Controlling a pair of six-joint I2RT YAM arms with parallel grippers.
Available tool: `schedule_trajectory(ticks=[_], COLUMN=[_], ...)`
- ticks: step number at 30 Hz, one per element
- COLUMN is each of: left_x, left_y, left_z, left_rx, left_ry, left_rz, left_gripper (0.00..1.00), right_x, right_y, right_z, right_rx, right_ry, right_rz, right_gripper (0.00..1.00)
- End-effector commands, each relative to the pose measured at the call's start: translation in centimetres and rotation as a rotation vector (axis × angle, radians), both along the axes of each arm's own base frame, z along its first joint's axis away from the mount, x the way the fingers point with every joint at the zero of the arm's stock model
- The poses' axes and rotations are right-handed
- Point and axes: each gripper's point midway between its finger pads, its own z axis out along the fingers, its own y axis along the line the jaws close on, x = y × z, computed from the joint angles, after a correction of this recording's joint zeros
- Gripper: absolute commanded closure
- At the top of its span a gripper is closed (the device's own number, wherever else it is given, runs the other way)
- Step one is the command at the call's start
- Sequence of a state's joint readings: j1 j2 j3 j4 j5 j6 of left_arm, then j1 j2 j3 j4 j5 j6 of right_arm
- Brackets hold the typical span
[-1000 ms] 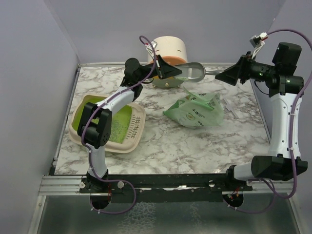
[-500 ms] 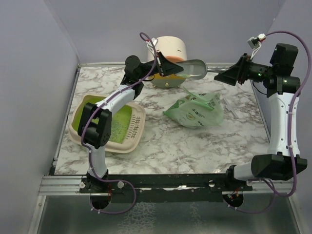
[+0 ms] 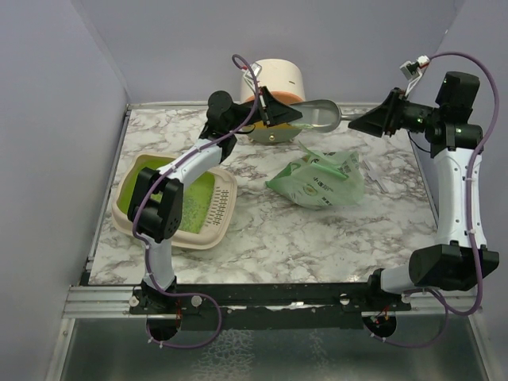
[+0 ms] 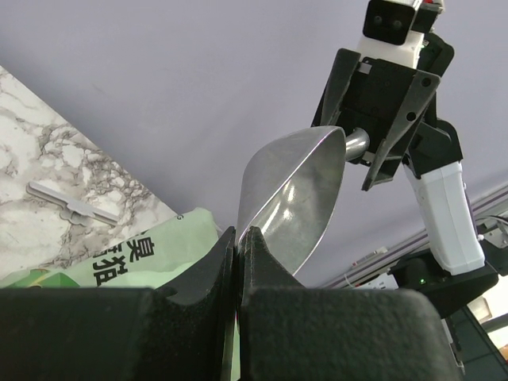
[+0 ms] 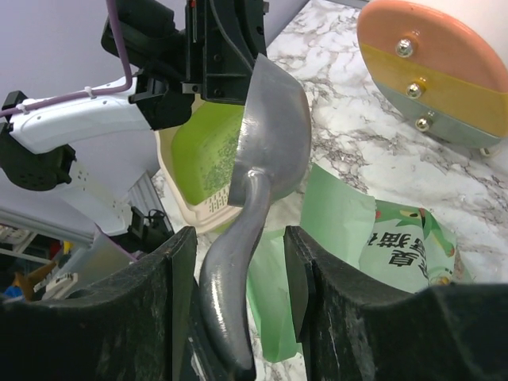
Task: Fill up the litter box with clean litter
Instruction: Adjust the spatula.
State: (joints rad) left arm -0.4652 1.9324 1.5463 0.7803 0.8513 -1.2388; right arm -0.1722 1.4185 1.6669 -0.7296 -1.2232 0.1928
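The litter box [image 3: 208, 238] sat at the counter's [image 3: 270, 230] left; the clean litter [image 3: 317, 181], bagged, lay mid-counter. Above, a handover seemingly: left end effector [image 3: 287, 116] clenched on the scoop's [image 3: 319, 117] rim, right end effector [image 3: 355, 124] released, straddling its handle. Next, likely: right clamps, left lets go.

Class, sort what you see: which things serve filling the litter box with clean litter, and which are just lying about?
For the job: litter box, mint-green litter bag, metal scoop.
Lying about: cream cylinder with a striped face, small grey clip.

Grey-veined marble tabletop [image 3: 262, 230] — plain lilac walls [image 3: 159, 48] around
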Motion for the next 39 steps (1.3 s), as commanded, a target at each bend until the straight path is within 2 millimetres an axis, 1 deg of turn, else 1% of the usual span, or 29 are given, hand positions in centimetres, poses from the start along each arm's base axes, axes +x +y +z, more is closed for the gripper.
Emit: schedule_trajectory(ticks=[1, 5, 12, 14, 21, 24, 29, 32, 33, 35, 36, 38, 39], left_x=[0.2, 0.0, -0.4, -0.4, -0.5, -0.5, -0.6, -0.8, -0.9, -1.3, -1.5, -1.7, -1.8], left_y=[-0.2, -0.6, -1.0, -1.0, -0.8, -0.8, -0.9, -0.9, -0.9, -0.8, -0.6, -0.3, 0.0], left_z=[2.3, 2.2, 1.8, 1.6, 1.5, 1.5, 1.2, 1.2, 1.2, 1.6, 1.9, 2.1, 2.2], left_rx=[-0.042, -0.042, -0.038, -0.036, -0.034, -0.035, -0.034, -0.030, -0.027, -0.021, -0.019, -0.003, 0.004], left_ry=[-0.064, -0.064, -0.062, -0.061, -0.061, -0.059, -0.050, -0.059, -0.074, -0.119, -0.145, -0.199, -0.211], left_rz=[0.032, 0.027, 0.032, 0.036, 0.061, 0.065, 0.071, 0.069, 0.064, 0.058, 0.060, 0.059, 0.062], left_gripper=[1.00, 1.00, 1.00, 1.00, 1.00, 1.00, 1.00, 1.00, 0.98, 0.66, 0.57, 0.45, 0.36], right_x=[0.0, 0.2, 0.4, 0.4, 0.3, 0.3, 0.4, 0.3, 0.3, 0.4, 0.6, 0.7, 0.6], right_y=[0.0, -0.1, -0.2, -0.2, -0.2, -0.3, -0.3, -0.4, -0.4, -0.5, -0.7, -1.0, -1.1], right_z=[0.0, 0.0, 0.7, 0.8, 0.6, 0.4, 0.2, 0.1, 0.1, 0.3, 0.4, 0.7, 1.1], right_rx=[0.017, 0.012, 0.014, 0.011, 0.013, 0.009, 0.008, 0.004, 0.001, -0.010, -0.021, -0.044, -0.057], right_ry=[-0.014, -0.030, -0.054, -0.063, -0.060, -0.061, -0.051, -0.048, -0.051, -0.052, -0.055, -0.062, -0.076], right_rz=[0.013, -0.003, -0.018, -0.027, -0.034, -0.048, -0.049, -0.052, -0.055, -0.070, -0.087, -0.114, -0.127], right_gripper=[0.52, 0.52, 0.51, 0.53, 0.73, 0.78, 0.99, 0.99, 0.99, 0.99, 0.99, 0.99, 0.99])
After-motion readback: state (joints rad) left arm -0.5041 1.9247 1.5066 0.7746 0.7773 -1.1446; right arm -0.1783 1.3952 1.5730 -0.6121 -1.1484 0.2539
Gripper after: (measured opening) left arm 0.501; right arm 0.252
